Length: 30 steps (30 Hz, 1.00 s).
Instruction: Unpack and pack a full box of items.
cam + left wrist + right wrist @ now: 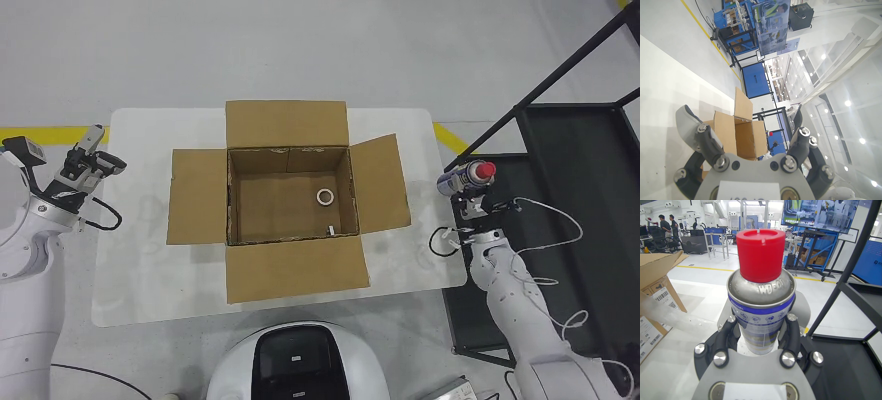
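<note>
A pale-floored workshop hall with a yellow floor line (60, 132) surrounds a white rectangular table (140, 280). In the middle of the table sits a brown cardboard box (290, 272) with all four flaps folded out flat. To the robot's right, just off the table's edge, stands a black metal cart with a flat shelf (590, 170). The right gripper (761, 330) is clamped around the body of a silver spray can with a blue label and a red plastic cap (466, 178), holding it above the table's right edge, between box and cart. The can is roughly upright, with the cap pointing up and the base pointing down. The box opening is well apart to the gripper's left and the cart shelf is just to its right. Whichever way the can is bound, this arm is the nearer one. The left gripper (742, 115) hangs by the table's far left edge with its fingers spread wide and nothing between them. A small white roll of tape (324, 197) lies flat on the box floor, near the right wall.
</note>
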{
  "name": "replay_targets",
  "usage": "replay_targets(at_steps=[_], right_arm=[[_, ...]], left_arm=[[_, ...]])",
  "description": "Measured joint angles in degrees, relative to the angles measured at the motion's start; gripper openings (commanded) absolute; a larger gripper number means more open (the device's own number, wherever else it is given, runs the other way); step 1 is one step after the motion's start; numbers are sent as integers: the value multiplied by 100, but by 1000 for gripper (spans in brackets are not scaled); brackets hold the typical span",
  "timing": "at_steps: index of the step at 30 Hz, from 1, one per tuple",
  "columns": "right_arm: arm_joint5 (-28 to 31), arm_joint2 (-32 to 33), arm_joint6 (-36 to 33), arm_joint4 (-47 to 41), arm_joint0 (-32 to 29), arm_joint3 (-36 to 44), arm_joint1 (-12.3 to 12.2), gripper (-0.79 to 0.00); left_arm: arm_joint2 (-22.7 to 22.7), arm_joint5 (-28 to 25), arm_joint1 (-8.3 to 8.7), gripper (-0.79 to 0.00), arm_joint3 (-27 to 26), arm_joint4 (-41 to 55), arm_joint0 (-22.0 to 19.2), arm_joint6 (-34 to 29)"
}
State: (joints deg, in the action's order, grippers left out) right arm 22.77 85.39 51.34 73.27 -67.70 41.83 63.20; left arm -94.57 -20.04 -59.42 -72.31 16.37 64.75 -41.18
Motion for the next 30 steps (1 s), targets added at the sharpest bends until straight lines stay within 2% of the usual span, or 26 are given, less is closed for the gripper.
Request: replay_targets(at_steps=[9, 19, 30], right_arm=[[-14, 412, -359, -40, -405, 615, -132, -785], [183, 688, -634, -440, -609, 969, -167, -785], [118, 1049, -816, -440, -813, 1406, -243, -785]], left_arm=[[0, 0, 0, 0, 0, 0, 0, 0], [0, 0, 0, 0, 0, 0, 0, 0], [0, 0, 0, 0, 0, 0, 0, 0]])
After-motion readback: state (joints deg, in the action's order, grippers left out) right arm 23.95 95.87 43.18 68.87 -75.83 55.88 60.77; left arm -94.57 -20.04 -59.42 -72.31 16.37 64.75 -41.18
